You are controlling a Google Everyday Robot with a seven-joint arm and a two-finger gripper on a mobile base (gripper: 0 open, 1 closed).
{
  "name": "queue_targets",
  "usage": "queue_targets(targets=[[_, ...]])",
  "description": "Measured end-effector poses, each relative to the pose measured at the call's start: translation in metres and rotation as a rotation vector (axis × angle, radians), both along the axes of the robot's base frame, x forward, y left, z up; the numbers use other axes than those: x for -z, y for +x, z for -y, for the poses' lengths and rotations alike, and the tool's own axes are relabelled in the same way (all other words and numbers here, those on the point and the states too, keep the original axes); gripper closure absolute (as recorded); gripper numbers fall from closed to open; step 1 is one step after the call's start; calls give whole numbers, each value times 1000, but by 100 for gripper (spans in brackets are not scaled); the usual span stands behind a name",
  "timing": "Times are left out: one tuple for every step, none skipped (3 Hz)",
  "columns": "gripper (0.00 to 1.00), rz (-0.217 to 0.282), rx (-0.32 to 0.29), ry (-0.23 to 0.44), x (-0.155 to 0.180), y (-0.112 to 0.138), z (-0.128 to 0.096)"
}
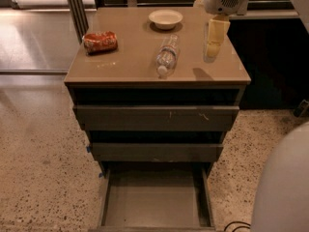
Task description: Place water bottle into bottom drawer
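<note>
The water bottle (167, 55) lies on its side on the tan cabinet top (130, 62), with its white cap toward the front edge. My gripper (213, 56) hangs above the top's right side, to the right of the bottle and apart from it, holding nothing that I can see. The bottom drawer (154, 199) is pulled out at floor level, and its flat floor is bare. The two drawers above it are pushed in.
A crushed red can (100, 41) lies at the top's left. A white bowl (165, 18) sits at the back centre. A white rounded robot part (285, 187) fills the lower right corner. Speckled floor surrounds the cabinet, with a dark cabinet to the right.
</note>
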State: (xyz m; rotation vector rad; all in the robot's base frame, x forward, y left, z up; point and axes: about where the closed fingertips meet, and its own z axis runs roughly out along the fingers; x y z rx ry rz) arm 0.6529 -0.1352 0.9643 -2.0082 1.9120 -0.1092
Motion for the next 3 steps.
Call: queue_targets(targets=[[0, -40, -141, -7, 35, 41, -11], [0, -7, -182, 43, 60, 77, -26], [0, -7, -183, 43, 60, 77, -27]])
